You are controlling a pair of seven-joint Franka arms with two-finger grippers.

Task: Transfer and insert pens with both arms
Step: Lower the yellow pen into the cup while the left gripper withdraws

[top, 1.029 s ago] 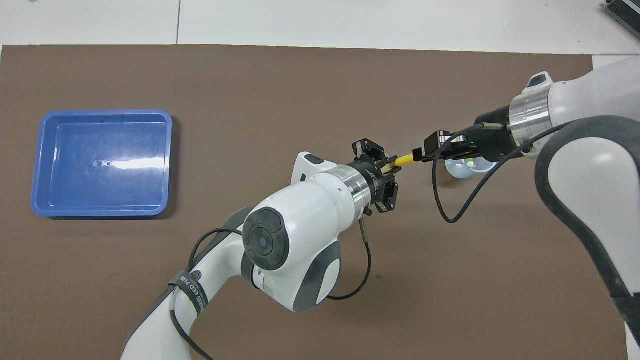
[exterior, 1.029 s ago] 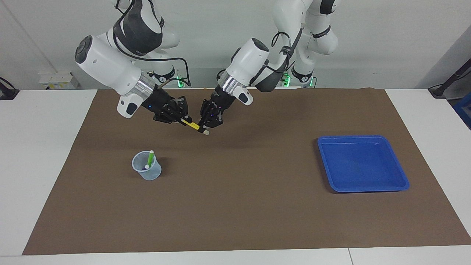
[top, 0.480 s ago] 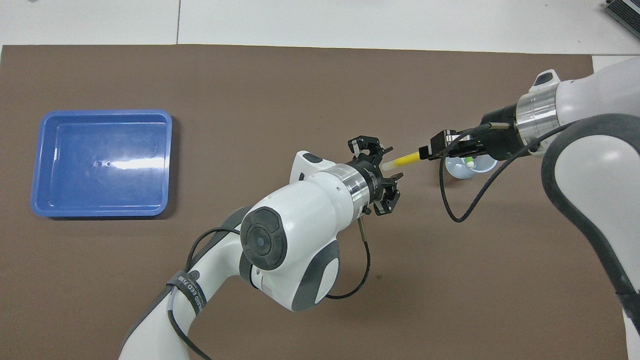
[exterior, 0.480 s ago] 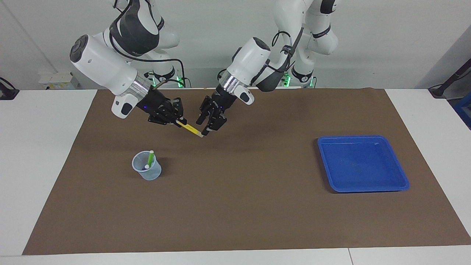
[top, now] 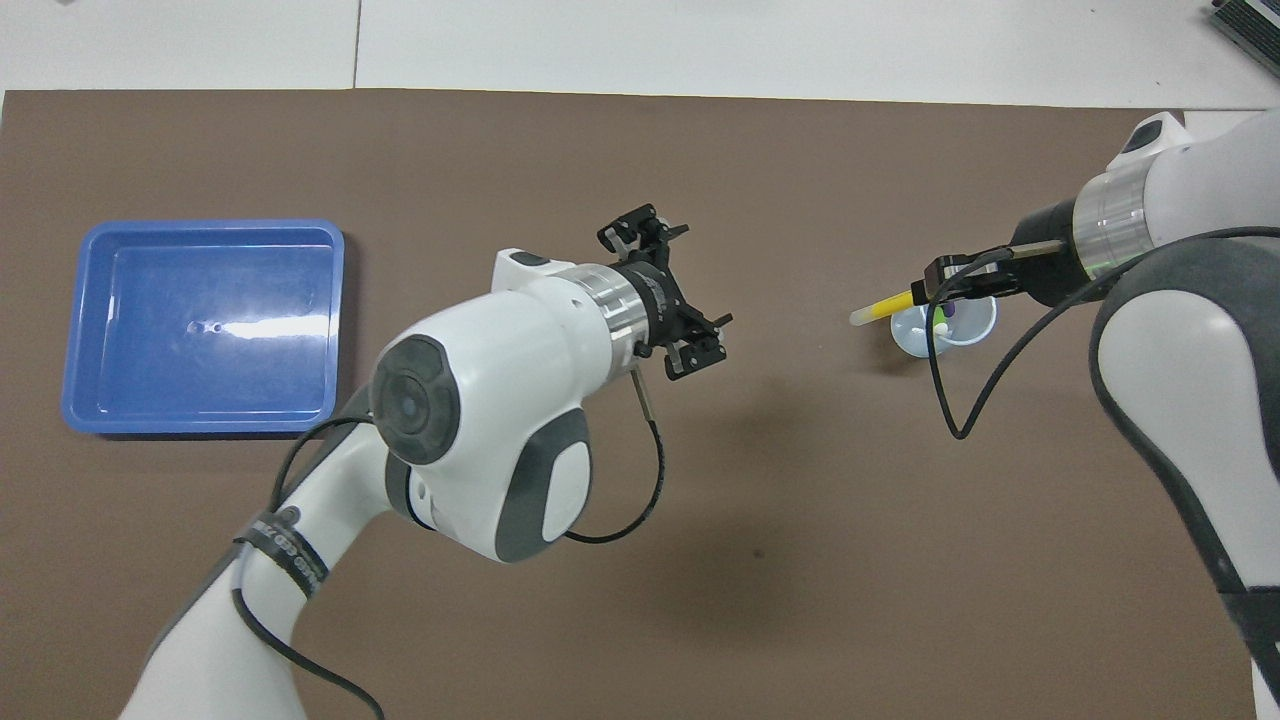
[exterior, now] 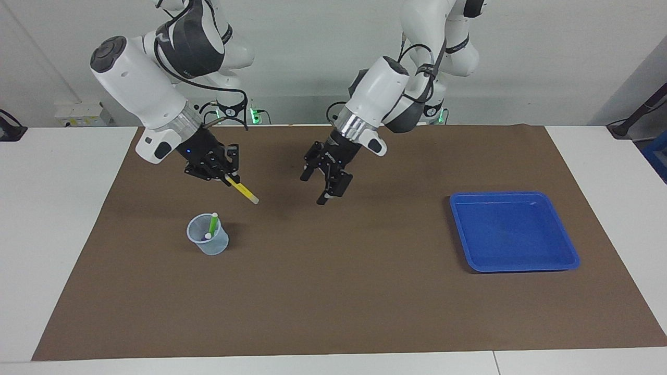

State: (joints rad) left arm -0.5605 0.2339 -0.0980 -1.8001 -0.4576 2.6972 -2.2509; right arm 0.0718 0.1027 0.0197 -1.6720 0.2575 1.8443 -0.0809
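The right gripper (exterior: 227,178) (top: 925,295) hangs in the air over the brown mat (exterior: 333,291) (top: 640,600), above the ground just on the robots' side of the cup, at the right arm's end of the table (exterior: 57,219) (top: 700,45). Its fingers are clamped on the upper end of the yellow pen (exterior: 243,190) (top: 884,307). The pen slants downward with its pale tip free, pointing toward the middle of the table.

The clear plastic cup (exterior: 208,235) (top: 945,328) stands upright on the mat. The green pen (exterior: 212,223) leans inside it with its whitish end sticking up above the rim. The purple pen (exterior: 206,237) sits lower in the same cup, only its pale end and a bit of dark barrel showing.

The left gripper (exterior: 318,188) (top: 665,300) hangs over the middle of the mat, well apart from the yellow pen. Its fingers are spread apart and hold nothing.

The blue tray (exterior: 568,255) (top: 80,400) lies flat on the mat toward the left arm's end of the table, well apart from both grippers, with nothing visible in it.
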